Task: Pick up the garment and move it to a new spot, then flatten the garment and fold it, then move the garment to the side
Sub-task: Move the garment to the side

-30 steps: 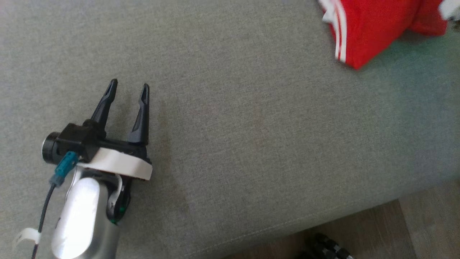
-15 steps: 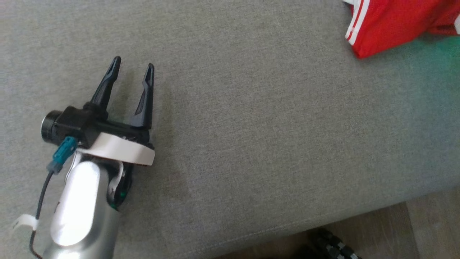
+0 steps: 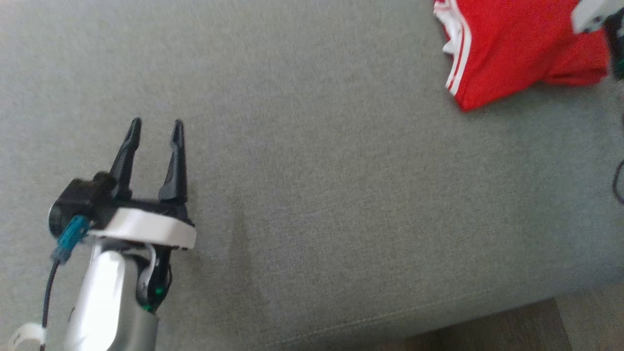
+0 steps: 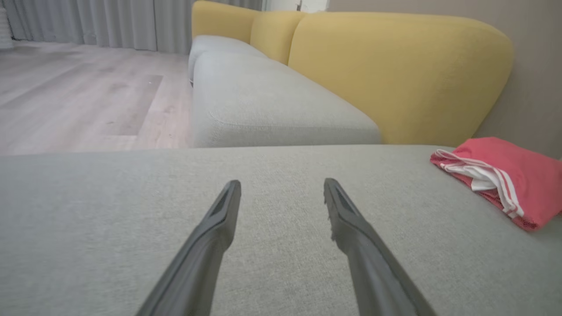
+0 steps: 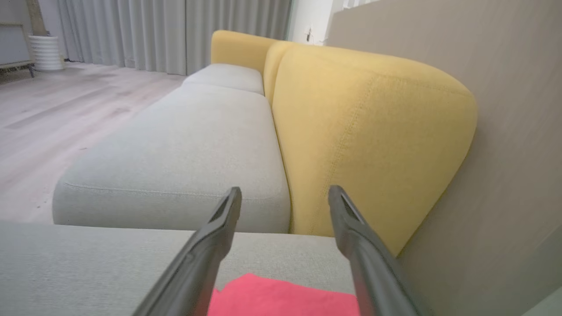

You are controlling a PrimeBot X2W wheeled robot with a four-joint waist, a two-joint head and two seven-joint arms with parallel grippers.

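Garment (image 3: 512, 44), red with white stripes, lay folded in the head view at the top right of the grey cushion (image 3: 341, 195), cut off by the upper edge. Its striped hem faced the robot's left, and one corner pointed down toward the cushion's front edge. What showed of it ran longer across the view than up it; the full long axis could not be told. Well apart from it, at the lower left, the left gripper (image 3: 156, 123) hung over bare cushion with its two dark fingers spread and nothing between them.

In the left wrist view, the left gripper (image 4: 283, 184) pointed along the cushion (image 4: 131, 219), fingers wide apart and empty. The garment (image 4: 518, 175) lay at the right edge, stripes turned toward the gripper, its length running away to the right. Beyond stood a yellow backrest (image 4: 395, 74), a second grey seat (image 4: 263, 101) and a wooden floor (image 4: 66, 96).

In the right wrist view, the right gripper (image 5: 285, 189) had its fingers parted, gripping nothing. The garment (image 5: 281, 298) lay flat on the cushion (image 5: 88, 263) at the bottom edge, under the gap between them. Ahead rose the backrest (image 5: 360, 131), beside a beige wall (image 5: 505, 131).
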